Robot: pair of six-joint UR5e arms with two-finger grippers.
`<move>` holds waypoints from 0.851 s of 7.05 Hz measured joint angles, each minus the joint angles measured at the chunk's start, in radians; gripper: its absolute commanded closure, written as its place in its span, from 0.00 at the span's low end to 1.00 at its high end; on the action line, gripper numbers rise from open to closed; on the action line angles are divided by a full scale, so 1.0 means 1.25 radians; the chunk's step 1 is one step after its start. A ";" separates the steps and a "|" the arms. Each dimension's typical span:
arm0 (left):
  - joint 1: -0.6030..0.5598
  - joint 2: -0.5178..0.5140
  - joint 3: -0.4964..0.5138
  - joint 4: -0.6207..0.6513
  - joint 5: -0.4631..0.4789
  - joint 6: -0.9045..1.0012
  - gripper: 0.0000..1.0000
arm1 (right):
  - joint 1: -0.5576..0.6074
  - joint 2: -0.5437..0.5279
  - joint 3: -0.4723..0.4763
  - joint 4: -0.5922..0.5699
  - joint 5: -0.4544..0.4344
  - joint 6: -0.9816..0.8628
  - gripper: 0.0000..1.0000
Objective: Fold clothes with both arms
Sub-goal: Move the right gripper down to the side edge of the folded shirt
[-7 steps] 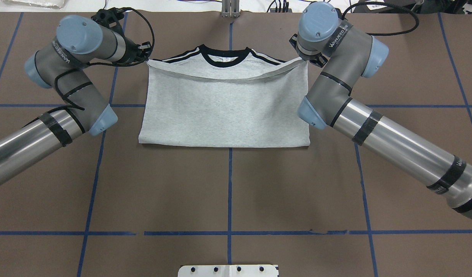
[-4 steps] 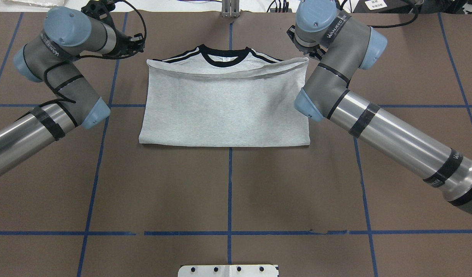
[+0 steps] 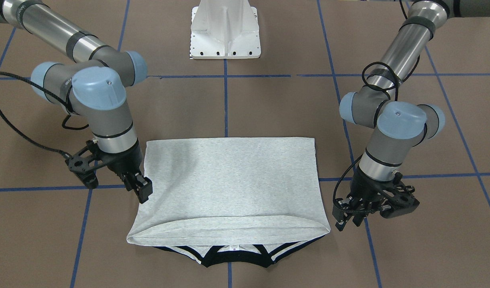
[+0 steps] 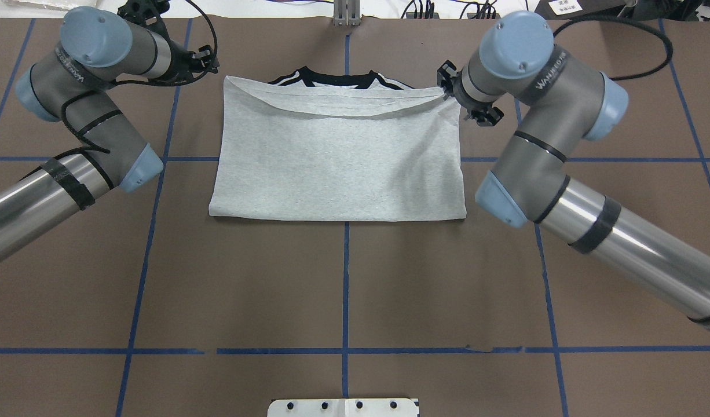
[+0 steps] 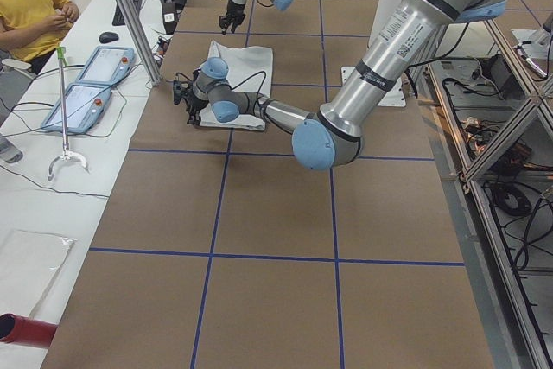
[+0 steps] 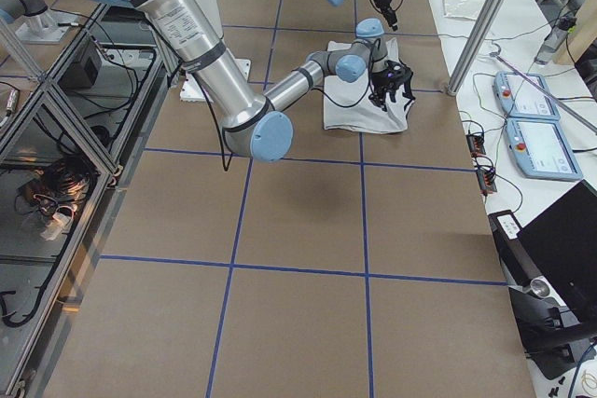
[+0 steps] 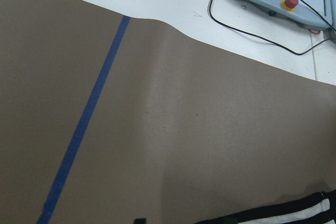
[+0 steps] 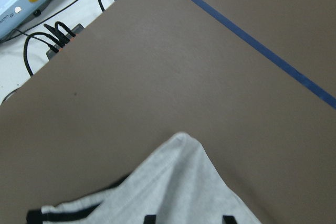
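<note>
At the bench's near edge stands the white pedestal (image 3: 225,32), bolted at the middle. The brown bench (image 4: 343,289) beyond it is bare apart from the blue tape lines (image 4: 344,272) that mark it into squares.

On the far half, centred on the middle tape line, lies the grey T-shirt (image 4: 337,162), doubled over so that its fold faces the near edge. The upper layer reaches almost to the neck. Only a strip of the black neck trim (image 3: 229,263) and the black-and-white shoulder stripes (image 7: 294,211) shows past it towards the far edge.

The right arm (image 4: 534,75) bends in over the shirt's right edge. The right claw (image 3: 143,192) hangs close above the far right corner of the cloth. In the wrist view its fingertips (image 8: 150,219) stand spread, and the grey corner lies slack below the gap, not pinched.

The left arm (image 4: 83,58) holds the left claw (image 3: 347,221) just outside the shirt's far left corner, apart from the cloth, its fingers spread and holding nothing.

Past the bench's far edge, on a white side table (image 5: 34,205), lie two pale-blue teach pendants (image 5: 86,84). A person in a yellow top (image 5: 30,6) sits there.
</note>
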 measured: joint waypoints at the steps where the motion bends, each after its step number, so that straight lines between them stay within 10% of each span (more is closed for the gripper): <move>1: 0.000 0.001 0.000 0.000 0.000 0.000 0.39 | -0.037 -0.055 0.061 0.000 0.000 0.042 0.35; 6: 0.001 0.005 0.000 -0.001 0.000 0.000 0.39 | -0.150 -0.156 0.120 0.019 -0.029 0.119 0.30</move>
